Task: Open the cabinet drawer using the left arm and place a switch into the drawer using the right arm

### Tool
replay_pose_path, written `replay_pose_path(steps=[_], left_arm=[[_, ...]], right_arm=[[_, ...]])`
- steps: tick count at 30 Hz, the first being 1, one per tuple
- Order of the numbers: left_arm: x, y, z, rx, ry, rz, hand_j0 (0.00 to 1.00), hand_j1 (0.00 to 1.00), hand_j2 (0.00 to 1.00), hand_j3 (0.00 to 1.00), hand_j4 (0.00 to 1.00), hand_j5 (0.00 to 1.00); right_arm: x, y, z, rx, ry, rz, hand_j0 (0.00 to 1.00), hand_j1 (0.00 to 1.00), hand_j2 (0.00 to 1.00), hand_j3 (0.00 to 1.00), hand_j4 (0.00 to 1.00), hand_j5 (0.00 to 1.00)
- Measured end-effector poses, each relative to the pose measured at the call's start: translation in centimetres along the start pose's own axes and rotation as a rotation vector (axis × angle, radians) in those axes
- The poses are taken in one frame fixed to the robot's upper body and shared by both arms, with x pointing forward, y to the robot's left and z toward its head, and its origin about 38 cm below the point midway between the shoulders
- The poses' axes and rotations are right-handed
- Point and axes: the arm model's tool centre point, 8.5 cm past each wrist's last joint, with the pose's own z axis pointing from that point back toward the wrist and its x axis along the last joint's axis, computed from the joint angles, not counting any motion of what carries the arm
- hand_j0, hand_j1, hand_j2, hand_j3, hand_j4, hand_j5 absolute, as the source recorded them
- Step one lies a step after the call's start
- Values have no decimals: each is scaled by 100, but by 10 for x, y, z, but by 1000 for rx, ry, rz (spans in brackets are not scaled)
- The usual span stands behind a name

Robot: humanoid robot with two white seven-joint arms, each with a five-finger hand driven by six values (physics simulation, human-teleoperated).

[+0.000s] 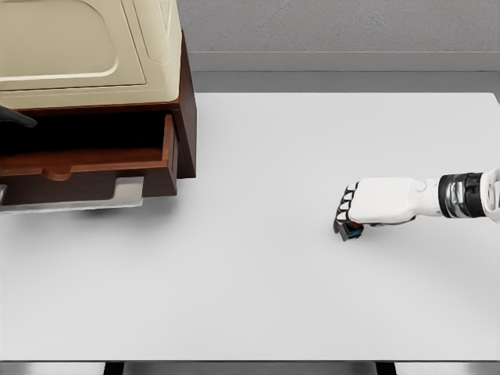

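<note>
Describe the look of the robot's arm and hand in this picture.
The right hand is glossy white and blocky, with dark segmented fingers. The forearm is white and smooth, with a black and silver ringed band at the wrist. No cables or markings show. The left arm cannot be made out.

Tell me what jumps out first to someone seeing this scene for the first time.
The brown cabinet at the upper left, its drawer pulled open under a cream top. Then the white right robot hand, reaching in from the right, fingers curled over a small dark switch on the white table. The left robot hand is not clearly in view.
</note>
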Motion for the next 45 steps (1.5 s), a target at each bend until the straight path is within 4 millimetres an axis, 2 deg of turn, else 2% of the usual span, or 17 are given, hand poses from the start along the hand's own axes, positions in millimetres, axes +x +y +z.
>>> replay_pose_path(steps=[1, 4, 10, 17, 24, 38, 42, 45], left_arm=[[0, 0, 0, 0, 0, 0, 96, 96, 96, 96, 96, 96], [0, 0, 0, -1, 0, 1, 96, 96, 96, 96, 96, 96], [0, 0, 0, -1, 0, 1, 96, 96, 96, 96, 96, 96], [0, -1, 0, -3, 1, 1, 96, 96, 96, 96, 96, 96], [0, -1, 0, -2, 1, 0, 96, 96, 96, 96, 96, 96], [-1, -1, 0, -3, 1, 1, 96, 96, 96, 96, 96, 96], [-1, -1, 0, -4, 2, 0, 96, 96, 96, 96, 96, 96], [-1, -2, 0, -7, 2, 1, 96, 96, 96, 96, 96, 96]], right_arm=[[0, 0, 0, 1, -1, 0, 42, 42, 42, 42, 42, 42], [1, 0, 0, 1, -3, 0, 33, 33, 33, 33, 33, 33], [0, -2, 0, -8, -5, -1, 33, 33, 33, 33, 33, 33], [-7, -24, 12, -83, -4, -20, 36, 36, 36, 36, 36, 36], [-13, -57, 17, -185, -5, -6, 39, 39, 39, 39, 39, 39], [-12, -113, 0, -303, -49, 64, 41, 41, 41, 41, 41, 41], [-9, -146, -3, -341, -64, 123, 41, 41, 41, 41, 41, 41], [-4, -166, -13, -357, -93, 157, 41, 41, 41, 41, 41, 41]])
